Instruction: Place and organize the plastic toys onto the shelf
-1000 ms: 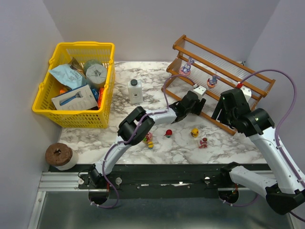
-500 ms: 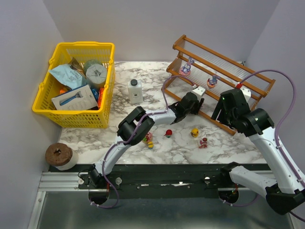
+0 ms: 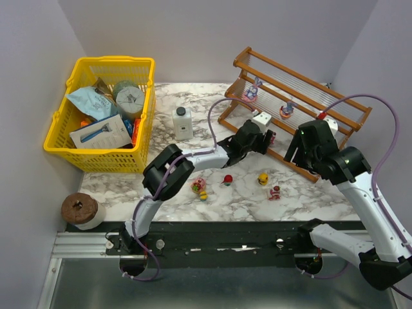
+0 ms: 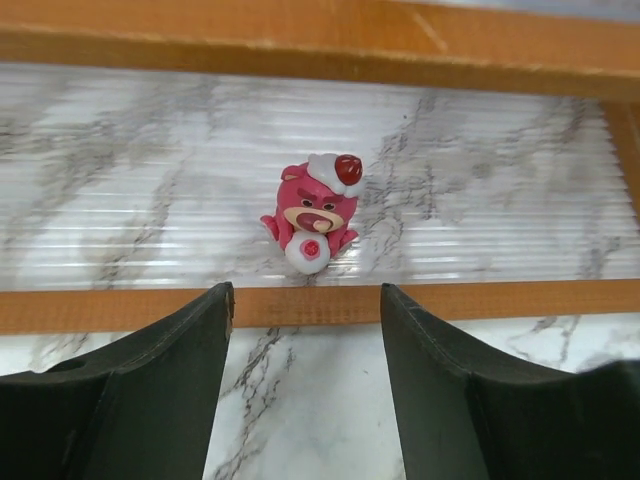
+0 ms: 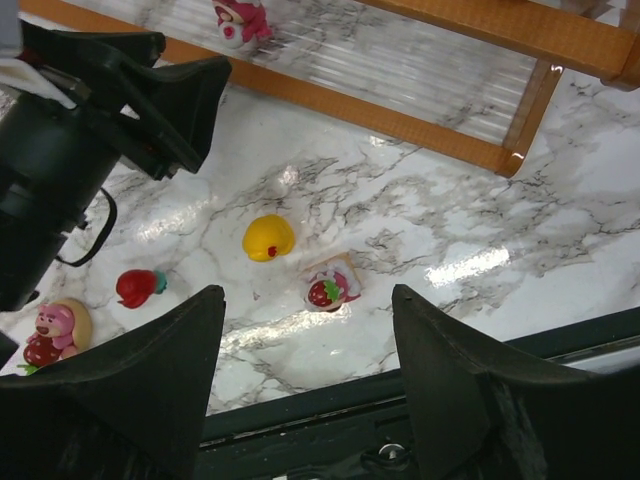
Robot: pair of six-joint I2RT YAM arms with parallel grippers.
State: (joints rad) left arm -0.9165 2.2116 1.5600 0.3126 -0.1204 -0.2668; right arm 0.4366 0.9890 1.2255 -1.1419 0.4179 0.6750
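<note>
Your left arm [image 3: 193,158] has swung its elbow out to the left since a second ago; your right arm [image 3: 360,187] has stayed put. The shelf [image 4: 300,40] carries a pink bear [image 4: 312,215] on its lower tier, upright on the ribbed panel just behind the front rail [image 4: 120,310], and two bunnies [image 3: 251,92] stand on the upper tier. The left gripper [image 4: 305,300] is partly open and holds nothing, its fingers either side of the bear but short of it. The release looks done, so pull straight back and up; sweep sideways and a finger could catch the rail or tip the bear. The right gripper [image 5: 308,295] hangs wide open and empty over the table [image 5: 560,250], right above the strawberry toy [image 5: 328,290], with the yellow toy [image 5: 268,238] just beside it and the red toy [image 5: 138,286] farther left. Take the strawberry one next and set it beside the bear, not against it.
</note>
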